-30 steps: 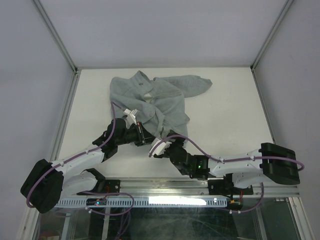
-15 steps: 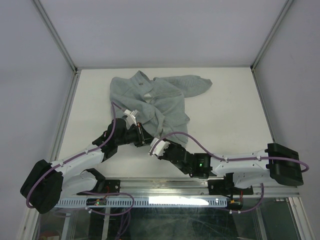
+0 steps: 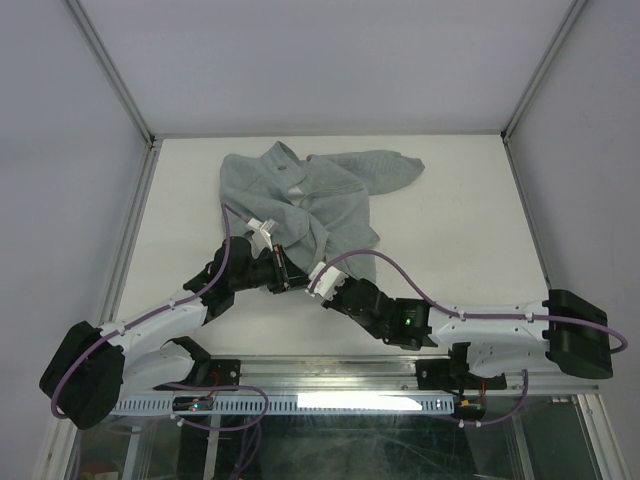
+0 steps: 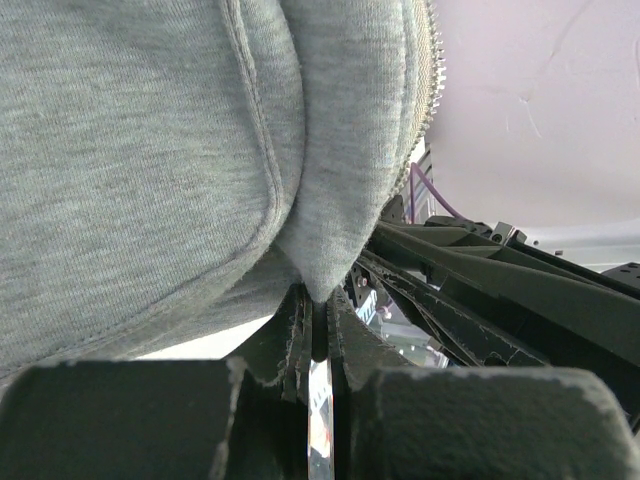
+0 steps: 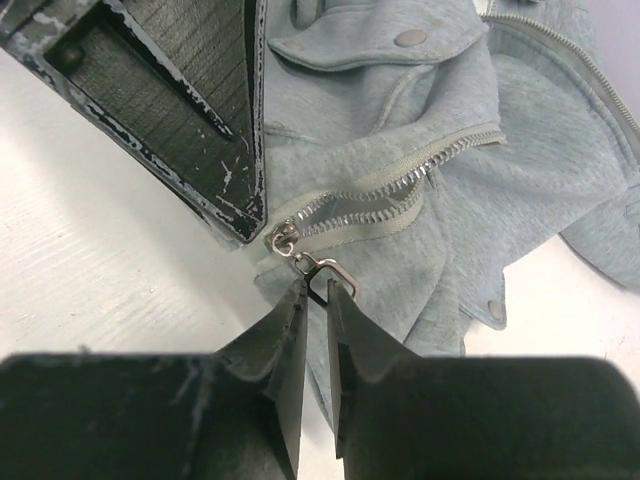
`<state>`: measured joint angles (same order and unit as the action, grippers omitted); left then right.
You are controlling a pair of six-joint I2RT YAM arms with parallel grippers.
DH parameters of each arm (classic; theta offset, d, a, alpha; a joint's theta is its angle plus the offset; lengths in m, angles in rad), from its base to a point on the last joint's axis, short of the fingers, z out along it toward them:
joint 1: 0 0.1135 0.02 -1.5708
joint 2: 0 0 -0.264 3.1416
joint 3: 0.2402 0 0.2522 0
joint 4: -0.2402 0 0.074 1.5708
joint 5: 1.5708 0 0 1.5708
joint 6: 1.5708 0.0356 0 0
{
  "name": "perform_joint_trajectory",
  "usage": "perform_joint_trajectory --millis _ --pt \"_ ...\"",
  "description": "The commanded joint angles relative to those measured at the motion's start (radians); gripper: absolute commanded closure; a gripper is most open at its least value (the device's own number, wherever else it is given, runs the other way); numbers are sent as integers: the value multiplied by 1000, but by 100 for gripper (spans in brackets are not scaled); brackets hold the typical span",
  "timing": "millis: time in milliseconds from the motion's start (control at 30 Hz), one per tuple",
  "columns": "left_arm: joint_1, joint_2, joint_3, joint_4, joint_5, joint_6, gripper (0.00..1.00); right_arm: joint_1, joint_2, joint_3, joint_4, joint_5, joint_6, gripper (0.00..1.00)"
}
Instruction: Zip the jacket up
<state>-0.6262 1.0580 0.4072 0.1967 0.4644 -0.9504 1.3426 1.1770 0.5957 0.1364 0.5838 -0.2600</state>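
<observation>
The pale grey-green jacket lies rumpled on the white table, its near hem pointing at the arms. My left gripper is shut on a fold of that hem, and the left wrist view shows the fleece pinched between the pads at the gripper. My right gripper is just right of it. In the right wrist view its jaws have closed to a narrow slit around the near end of the metal zipper pull. The pull hangs from the slider at the bottom of the zipper.
One black finger of the left gripper sits close beside the slider. The zipper teeth run up and right, part open. Snap buttons show on the jacket. Metal frame posts border the table.
The right gripper has stayed at the jacket's near hem, and its jaws have closed from wide open onto the zipper pull. The left gripper has held still.
</observation>
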Motion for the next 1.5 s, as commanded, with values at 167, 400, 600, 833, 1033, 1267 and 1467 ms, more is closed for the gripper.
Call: perform_joint_trajectory --millis 167,400,600,833,1033,1267,1467 --pt "7 -26 50 9 6 18 100 -16 -1 11 93 -43 5 77" --pt "6 -30 50 8 9 18 100 -39 41 16 124 -67 -24 68" --pt "6 -30 51 7 14 19 100 -52 68 10 124 -81 -28 64" --pt "5 -35 51 6 16 17 100 -70 86 -5 160 -95 -29 62" --pt "5 -45 49 -11 18 19 100 -96 99 -8 207 -98 -33 74" --pt "6 -50 44 -33 4 23 100 -123 46 -17 222 -150 -39 100" --pt "6 -52 48 -46 -9 29 100 -131 -1 -26 163 -208 -33 100"
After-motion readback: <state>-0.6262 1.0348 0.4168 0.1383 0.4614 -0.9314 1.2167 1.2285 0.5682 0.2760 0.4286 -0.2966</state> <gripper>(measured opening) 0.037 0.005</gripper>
